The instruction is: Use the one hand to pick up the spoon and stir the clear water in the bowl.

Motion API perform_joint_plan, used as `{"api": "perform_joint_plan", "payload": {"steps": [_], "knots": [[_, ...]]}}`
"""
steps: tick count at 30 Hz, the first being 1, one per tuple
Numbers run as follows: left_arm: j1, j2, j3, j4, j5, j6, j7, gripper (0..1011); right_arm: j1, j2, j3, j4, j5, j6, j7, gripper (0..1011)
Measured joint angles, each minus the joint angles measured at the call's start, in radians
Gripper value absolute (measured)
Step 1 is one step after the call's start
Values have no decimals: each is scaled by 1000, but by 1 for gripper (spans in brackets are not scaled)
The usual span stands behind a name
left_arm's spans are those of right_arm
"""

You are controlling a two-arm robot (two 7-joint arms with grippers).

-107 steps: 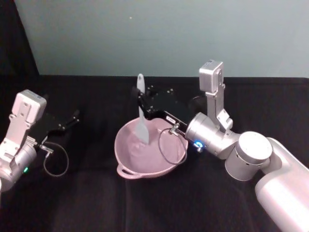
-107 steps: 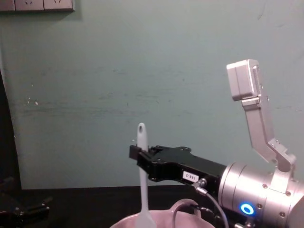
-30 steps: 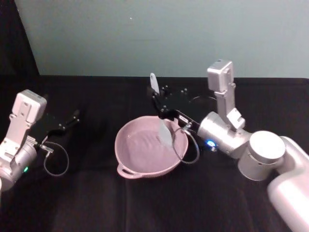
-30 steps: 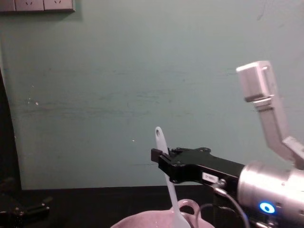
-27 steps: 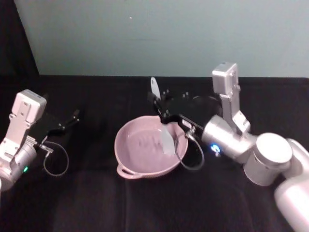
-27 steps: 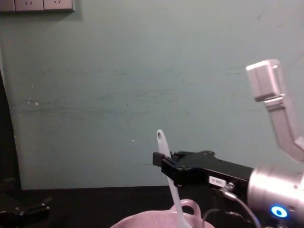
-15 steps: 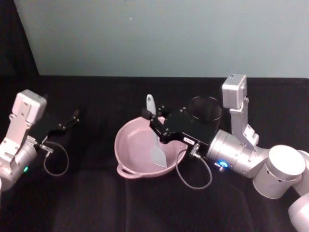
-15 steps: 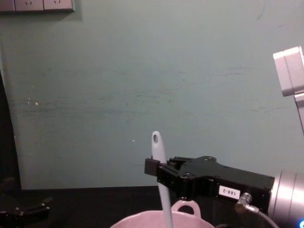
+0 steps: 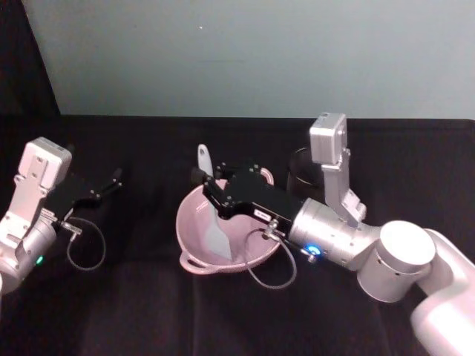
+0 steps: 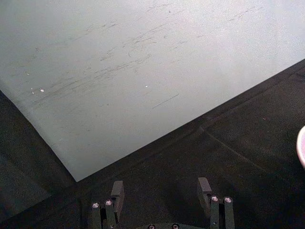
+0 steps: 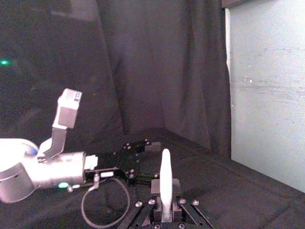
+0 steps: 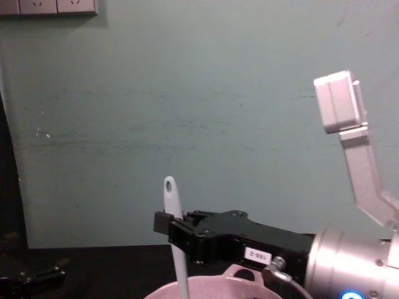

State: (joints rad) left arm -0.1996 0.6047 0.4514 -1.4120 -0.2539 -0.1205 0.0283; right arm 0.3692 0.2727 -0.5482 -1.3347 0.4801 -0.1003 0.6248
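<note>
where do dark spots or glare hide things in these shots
Head view: the black cup nearly melts into the black cloth. Right wrist view: dim backdrop, yet the white spoon in the right claw stands out. Chest view: evenly lit wall.

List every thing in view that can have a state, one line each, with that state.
bowl, upright.
spoon, near upright, blade down in the bowl.
right gripper, shut on the spoon's handle, over the bowl.
left gripper, open, empty, parked at the left.
black cup, upright behind the bowl.
</note>
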Motion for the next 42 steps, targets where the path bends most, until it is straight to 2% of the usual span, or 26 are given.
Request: {"api": "perform_joint_plan", "payload": {"steps": [9,17,22,27,33,36,42], "knots": [[0,0,0,0,0,0,0,1011,54,-82,-7,111,-6,-54,-37,113],[0,0,0,0,0,0,0,1011,90,-145,18,216,-42,-137,-88,113],[0,0,0,0,0,0,0,1011,105,-166,37,258,-66,-174,-116,114],[0,0,0,0,0,0,0,1011,108,-172,54,278,-91,-206,-138,113],[0,0,0,0,0,0,0,1011,93,-156,73,260,-121,-234,-151,113],[0,0,0,0,0,0,0,1011,71,-140,82,229,-125,-237,-147,113],[0,0,0,0,0,0,0,1011,12,-102,101,135,-100,-188,-108,113]]}}
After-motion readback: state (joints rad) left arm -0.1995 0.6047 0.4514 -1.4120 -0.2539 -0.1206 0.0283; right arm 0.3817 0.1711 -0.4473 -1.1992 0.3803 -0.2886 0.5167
